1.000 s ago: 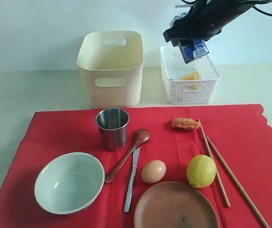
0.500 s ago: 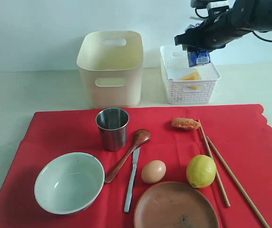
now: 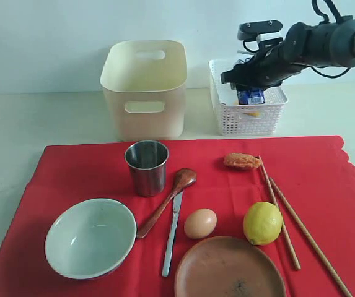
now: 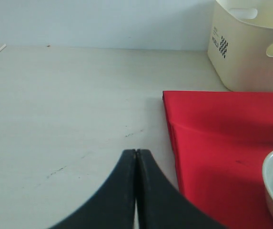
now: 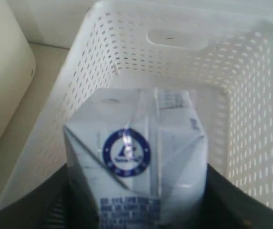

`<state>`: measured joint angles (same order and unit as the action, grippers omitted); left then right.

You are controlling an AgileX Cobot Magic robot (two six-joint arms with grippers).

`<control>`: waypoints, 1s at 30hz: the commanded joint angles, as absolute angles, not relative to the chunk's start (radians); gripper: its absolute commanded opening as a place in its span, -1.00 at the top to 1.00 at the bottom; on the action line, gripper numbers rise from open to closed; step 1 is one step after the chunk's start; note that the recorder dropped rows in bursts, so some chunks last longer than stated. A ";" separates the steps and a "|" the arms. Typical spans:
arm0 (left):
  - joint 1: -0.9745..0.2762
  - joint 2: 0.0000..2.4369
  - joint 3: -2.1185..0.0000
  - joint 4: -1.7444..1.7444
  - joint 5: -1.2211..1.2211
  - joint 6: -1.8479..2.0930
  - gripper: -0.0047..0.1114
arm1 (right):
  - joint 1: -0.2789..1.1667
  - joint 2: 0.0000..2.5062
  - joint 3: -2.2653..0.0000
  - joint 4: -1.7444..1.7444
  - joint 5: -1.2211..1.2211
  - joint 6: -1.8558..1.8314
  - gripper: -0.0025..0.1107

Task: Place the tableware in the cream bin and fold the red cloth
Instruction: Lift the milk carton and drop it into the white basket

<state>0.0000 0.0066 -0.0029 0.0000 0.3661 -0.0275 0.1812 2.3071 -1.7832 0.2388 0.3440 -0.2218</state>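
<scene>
The right pincer (image 5: 136, 210) is clamped on a small white milk carton with a blue round emblem (image 5: 132, 152), one dark finger against each side. It holds the carton inside the low white lattice basket (image 3: 251, 122); whether the carton rests on the basket floor cannot be told. The basket stands on the pale desk (image 3: 16, 124) just beside the tall cream plastic bin (image 3: 144, 86). The left pincer (image 4: 136, 160) is pressed together with nothing between its tips, above bare desk near the edge of the large bright red cloth (image 3: 84, 167). That cloth lies spread flat in front of the bin and carries all the tableware. A steel cup (image 3: 147, 167) stands upright nearest the bin, with a pale green-white bowl (image 3: 90, 238) toward the near left corner. A brown wooden spoon (image 3: 165, 203) lies slantwise just beside a silver table knife (image 3: 172, 238). A round brown plate (image 3: 230, 269) sits at the near edge and a pair of long wooden chopsticks (image 3: 289, 216) lies to its right. A brown egg (image 3: 200, 223) and a yellow lemon (image 3: 262, 223) sit just behind the plate, and an orange-brown sausage (image 3: 242, 161) lies beside the chopsticks' far tips.
</scene>
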 commanded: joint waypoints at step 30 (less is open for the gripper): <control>0.001 0.000 0.000 0.000 0.353 -0.024 0.92 | 0.184 2.042 -1.799 0.169 0.880 -0.381 -0.17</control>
<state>0.0000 0.0066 -0.0029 0.0000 0.3661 -0.0275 0.1812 2.0611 -1.7950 0.1798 0.8002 -0.3236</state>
